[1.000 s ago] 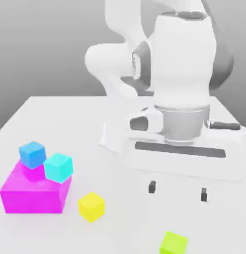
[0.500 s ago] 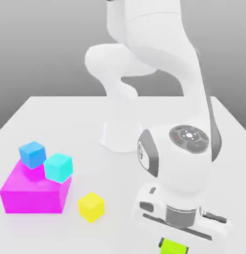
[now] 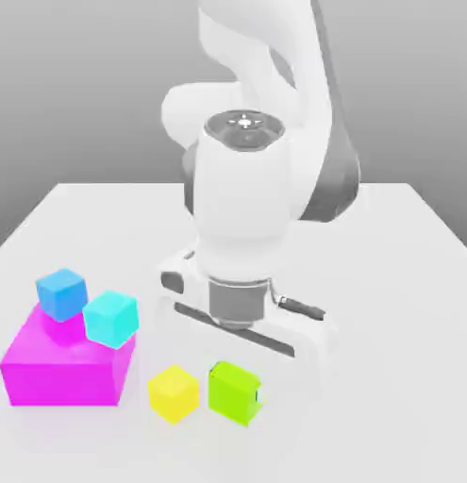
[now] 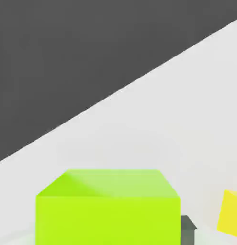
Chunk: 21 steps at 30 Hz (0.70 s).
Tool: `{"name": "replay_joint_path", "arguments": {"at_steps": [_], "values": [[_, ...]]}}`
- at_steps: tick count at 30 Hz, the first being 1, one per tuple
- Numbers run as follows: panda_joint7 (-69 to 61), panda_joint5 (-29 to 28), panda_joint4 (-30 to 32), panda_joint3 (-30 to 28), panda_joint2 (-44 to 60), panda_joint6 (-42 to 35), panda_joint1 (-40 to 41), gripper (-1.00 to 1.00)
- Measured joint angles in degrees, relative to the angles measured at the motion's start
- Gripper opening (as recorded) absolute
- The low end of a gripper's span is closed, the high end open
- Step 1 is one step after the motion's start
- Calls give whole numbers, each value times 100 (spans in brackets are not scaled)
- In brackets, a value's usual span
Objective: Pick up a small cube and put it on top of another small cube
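The small lime-green cube (image 3: pixel 234 391) sits between my fingers, slightly tilted, just to the exterior view's right of the yellow cube (image 3: pixel 173 393) and a small gap apart from it. My gripper (image 3: pixel 237 375) comes down on the green cube from above and is shut on it. The hand view has the lime-green cube (image 4: pixel 108 206) close up, a dark fingertip (image 4: pixel 187 225) at its side and the yellow cube (image 4: pixel 230 217) at the edge. I cannot tell whether the green cube touches the table.
A large magenta block (image 3: pixel 62 363) stands at the exterior view's left, with a blue cube (image 3: pixel 61 291) on top and a cyan cube (image 3: pixel 111 316) at its edge. The arm's white base (image 3: pixel 218 259) rises behind the hand on the white table (image 3: pixel 407 283).
The open gripper dropped onto the lime-green cube at the front right and shut on it. It has since carried the cube to the exterior view's left, next to the yellow cube.
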State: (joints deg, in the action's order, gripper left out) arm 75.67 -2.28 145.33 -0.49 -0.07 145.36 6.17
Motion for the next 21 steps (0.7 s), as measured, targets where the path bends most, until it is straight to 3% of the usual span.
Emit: {"name": "replay_joint_path", "arguments": {"at_steps": [12,17,18,21], "values": [[-912,-377,1442,-982,-2444,-988,1263,-100],[-1019,-374,1780,-1111,-1809,-17,1341,-100],[-1029,-367,1825,-1123,-1664,173,1338,100],[-1029,-367,1825,-1123,-1664,173,1338,100]]}}
